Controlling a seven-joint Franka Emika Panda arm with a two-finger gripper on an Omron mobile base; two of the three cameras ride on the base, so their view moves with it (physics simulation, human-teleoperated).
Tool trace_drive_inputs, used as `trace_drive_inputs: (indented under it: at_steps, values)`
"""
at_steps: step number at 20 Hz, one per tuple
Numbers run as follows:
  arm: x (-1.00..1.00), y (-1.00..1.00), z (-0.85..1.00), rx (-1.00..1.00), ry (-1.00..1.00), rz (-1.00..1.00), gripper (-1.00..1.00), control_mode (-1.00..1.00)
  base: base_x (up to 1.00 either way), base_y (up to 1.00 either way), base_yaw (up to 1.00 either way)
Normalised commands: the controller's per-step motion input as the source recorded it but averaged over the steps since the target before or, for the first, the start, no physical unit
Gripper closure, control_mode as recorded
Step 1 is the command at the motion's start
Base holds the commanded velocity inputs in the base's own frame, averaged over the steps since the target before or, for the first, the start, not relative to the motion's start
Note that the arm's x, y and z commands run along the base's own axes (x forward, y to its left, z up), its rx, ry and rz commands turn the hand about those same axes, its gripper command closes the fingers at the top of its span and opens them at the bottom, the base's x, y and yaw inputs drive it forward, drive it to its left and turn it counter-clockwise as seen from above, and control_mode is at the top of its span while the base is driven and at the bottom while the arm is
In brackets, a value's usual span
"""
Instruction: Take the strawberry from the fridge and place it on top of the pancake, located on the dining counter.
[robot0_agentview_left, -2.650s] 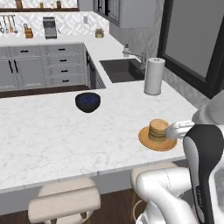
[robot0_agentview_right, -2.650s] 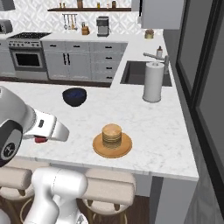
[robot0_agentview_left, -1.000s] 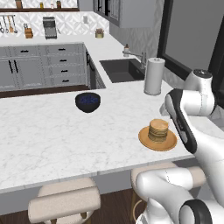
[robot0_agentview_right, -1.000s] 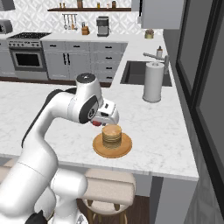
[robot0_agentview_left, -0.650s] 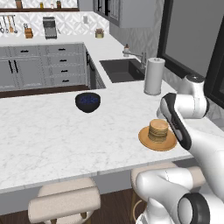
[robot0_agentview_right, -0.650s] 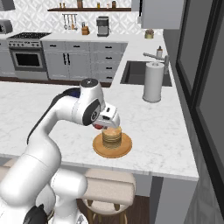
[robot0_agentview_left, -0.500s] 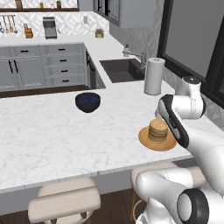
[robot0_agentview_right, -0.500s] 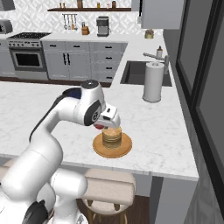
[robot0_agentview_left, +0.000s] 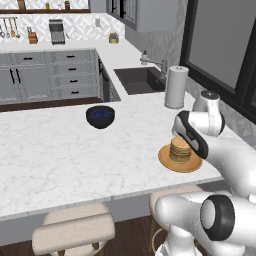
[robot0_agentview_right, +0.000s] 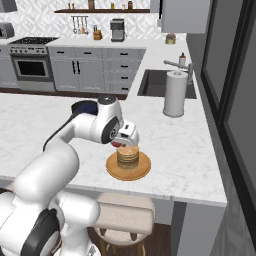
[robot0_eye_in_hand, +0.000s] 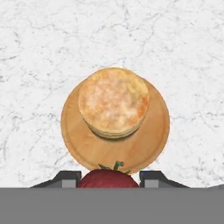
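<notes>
Gripper (robot0_eye_in_hand: 109, 178) has its 2 fingers closed on the strawberry (robot0_eye_in_hand: 108, 178), red body clamped between them. Pancake (robot0_eye_in_hand: 113, 103) stack sits on its plate (robot0_eye_in_hand: 153, 140) on the dining counter (robot0_eye_in_hand: 39, 52), below and a little ahead of the fingertips. Release looks to need a short forward shift first, to get over the stack centre.

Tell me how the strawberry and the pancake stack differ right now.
The strawberry is dark red with a green stem; the pancake stack is tan-brown. The strawberry is held between the fingertips of the pincer, above the counter; the pancake stack rests on its orange-brown plate. The strawberry looks much smaller than the stack in the right base view. Both look rounded from above.
</notes>
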Motion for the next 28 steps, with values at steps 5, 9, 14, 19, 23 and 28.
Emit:
trace_drive_inputs:
  at_steps: [5, 9, 14, 19, 23, 28]
  values:
    - [0.38, -0.07, -0.13, 0.0, 0.0, 0.0, 1.0, -1.0, 0.0, 0.0, 0.0]
    - [0.45, -0.13, -0.06, 0.0, 0.0, 0.0, 1.0, -1.0, 0.0, 0.0, 0.0]
    - [0.05, -0.02, -0.13, 0.0, 0.0, 0.0, 1.0, -1.0, 0.0, 0.0, 0.0]
    - [0.19, -0.03, -0.2, 0.0, 0.0, 0.0, 1.0, -1.0, 0.0, 0.0, 0.0]
    - [0.03, -0.02, -0.23, 0.0, 0.0, 0.0, 1.0, -1.0, 0.0, 0.0, 0.0]
    - [0.08, -0.09, -0.25, 0.0, 0.0, 0.0, 1.0, -1.0, 0.0, 0.0, 0.0]
